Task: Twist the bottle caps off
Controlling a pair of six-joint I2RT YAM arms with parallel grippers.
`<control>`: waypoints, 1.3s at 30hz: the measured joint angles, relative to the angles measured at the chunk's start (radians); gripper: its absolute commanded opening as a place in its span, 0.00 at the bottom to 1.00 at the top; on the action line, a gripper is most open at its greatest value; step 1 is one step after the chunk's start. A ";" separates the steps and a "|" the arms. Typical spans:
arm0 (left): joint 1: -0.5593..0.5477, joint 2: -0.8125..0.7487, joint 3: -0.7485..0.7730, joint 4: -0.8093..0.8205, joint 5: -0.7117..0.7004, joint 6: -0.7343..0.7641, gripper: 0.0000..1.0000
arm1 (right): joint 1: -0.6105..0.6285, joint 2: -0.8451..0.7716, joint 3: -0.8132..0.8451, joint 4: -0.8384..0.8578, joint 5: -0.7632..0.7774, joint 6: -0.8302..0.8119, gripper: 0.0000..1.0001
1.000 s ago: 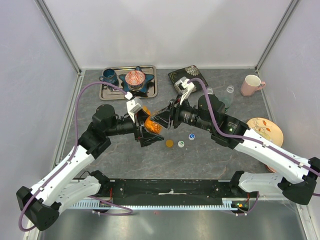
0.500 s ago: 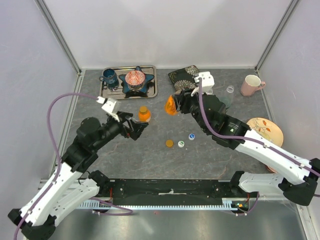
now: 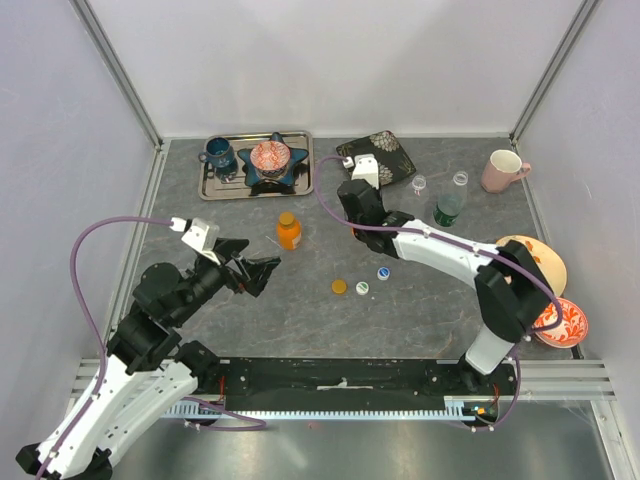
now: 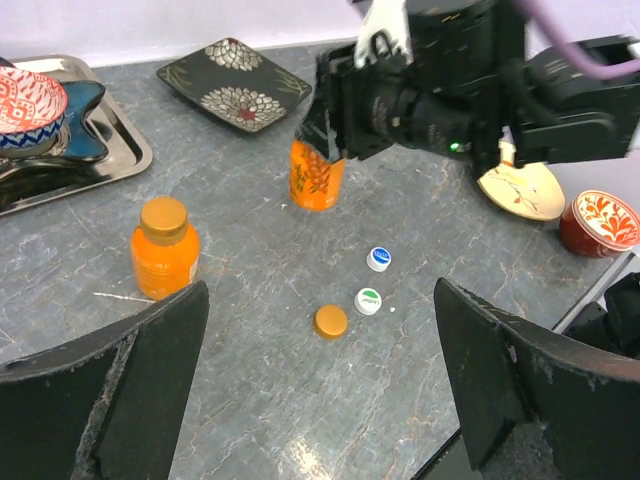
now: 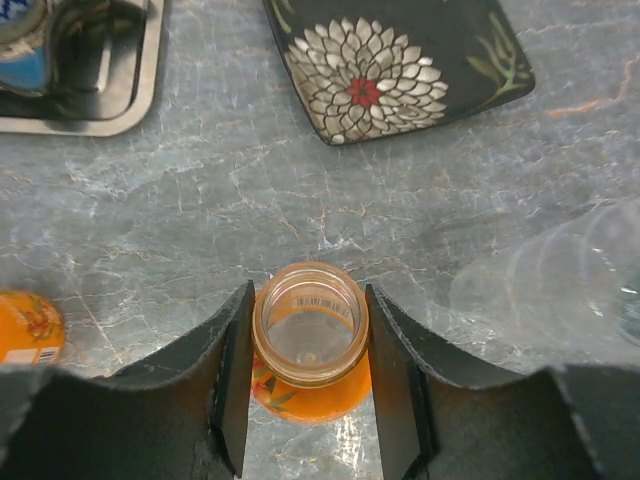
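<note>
Right gripper point(image 5: 310, 310): clamped on the neck of the uncapped orange bottle point(image 5: 308, 392), one finger against each side.
Uncapped orange bottle: held upright above the grey table point(image 3: 300, 310), mouth open, just in front of the black floral plate point(image 5: 400, 70). The top view hides it beneath the right wrist.
Left gripper point(image 4: 320, 385): released, fingers spread wide and holding nothing, hovering over the table's left half.
Capped orange bottle point(image 3: 289, 231): upright with its orange cap on, between the two grippers and touched by neither.
Loose caps: an orange cap point(image 3: 340, 287), a green-and-white cap point(image 3: 362, 288) and a blue-and-white cap point(image 3: 383, 272) lie flat, close together, near the table's centre.
Green bottle point(image 3: 447, 208): upright to the right of the right arm; cap state cannot be told.
Metal tray point(image 3: 225, 187): rear left corner, holding dishes.
</note>
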 measured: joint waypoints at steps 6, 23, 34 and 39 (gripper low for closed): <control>0.000 -0.044 -0.001 -0.008 0.002 0.009 1.00 | -0.024 0.124 0.036 0.018 -0.019 0.039 0.00; 0.000 0.005 -0.010 -0.015 0.002 0.018 1.00 | -0.041 0.206 0.027 0.139 0.025 0.094 0.14; 0.000 0.031 -0.010 -0.015 0.003 0.018 0.99 | -0.041 0.104 -0.085 0.133 -0.026 0.155 0.53; 0.000 0.031 -0.010 -0.015 0.003 0.018 1.00 | -0.041 0.097 -0.086 0.105 -0.046 0.161 0.65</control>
